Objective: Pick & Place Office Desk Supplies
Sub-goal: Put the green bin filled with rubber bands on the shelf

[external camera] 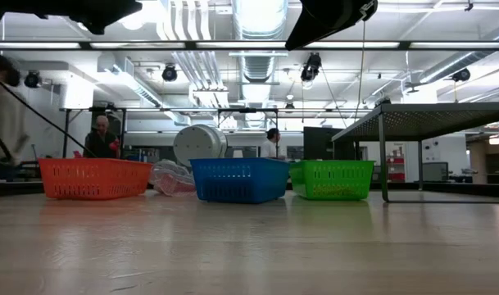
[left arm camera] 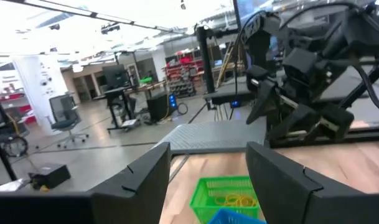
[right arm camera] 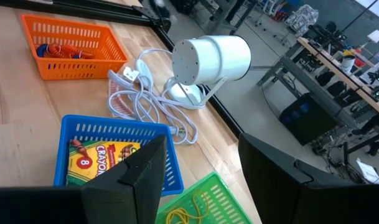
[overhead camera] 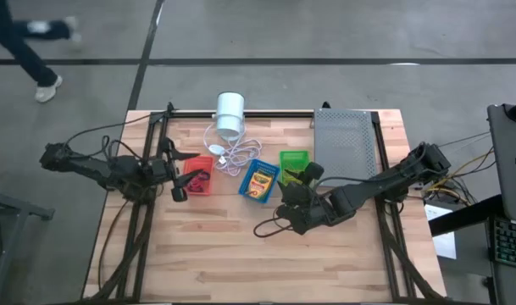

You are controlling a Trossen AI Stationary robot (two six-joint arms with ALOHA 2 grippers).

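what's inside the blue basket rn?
The blue basket holds a yellow-green crayon box, lying flat, label up. Whether anything lies under the box cannot be seen, and the right gripper's finger covers the basket's near corner.

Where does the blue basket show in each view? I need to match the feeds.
High view: blue basket at table centre, between the orange and green baskets.
Low view: centre, same neighbours.
Left wrist view: only a blue corner at the bottom edge.
Right wrist view: lower left, crayon box inside.
Shared landmark: green basket beside it.
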